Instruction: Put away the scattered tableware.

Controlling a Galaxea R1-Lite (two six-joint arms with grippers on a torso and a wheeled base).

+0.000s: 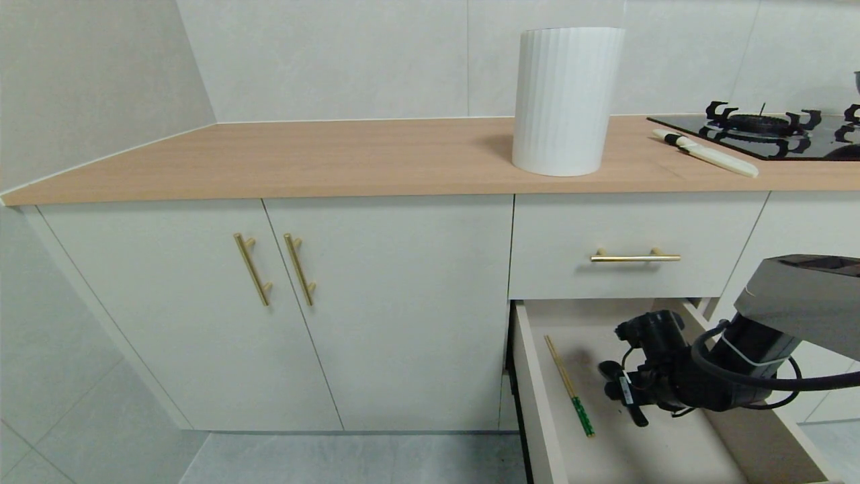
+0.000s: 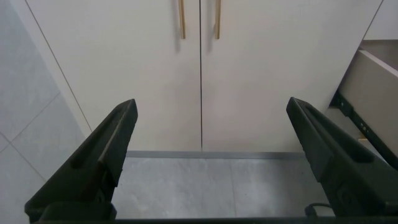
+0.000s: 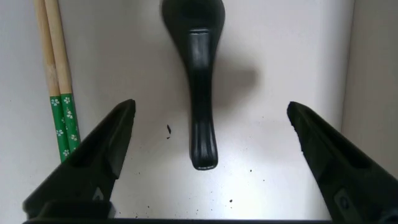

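A black spoon (image 3: 202, 93) lies on the pale floor of the open drawer (image 1: 530, 376), free of both fingers. My right gripper (image 3: 211, 111) hangs open just above it, one finger on either side of the handle. In the head view that gripper (image 1: 625, 395) sits low inside the drawer on the right. A pair of wooden chopsticks (image 1: 569, 386) with green ends (image 3: 64, 124) lies in the drawer beside the spoon. A white knife (image 1: 705, 153) rests on the wooden counter by the stove. My left gripper (image 2: 211, 109) is open with nothing in it, facing the cabinet doors.
A tall white ribbed cylinder (image 1: 566, 101) stands on the counter (image 1: 302, 158) above the drawers. A black gas stove (image 1: 759, 131) is at the far right. A shut drawer with a gold handle (image 1: 635, 256) sits right above the open one. Double cabinet doors (image 1: 282, 269) are to the left.
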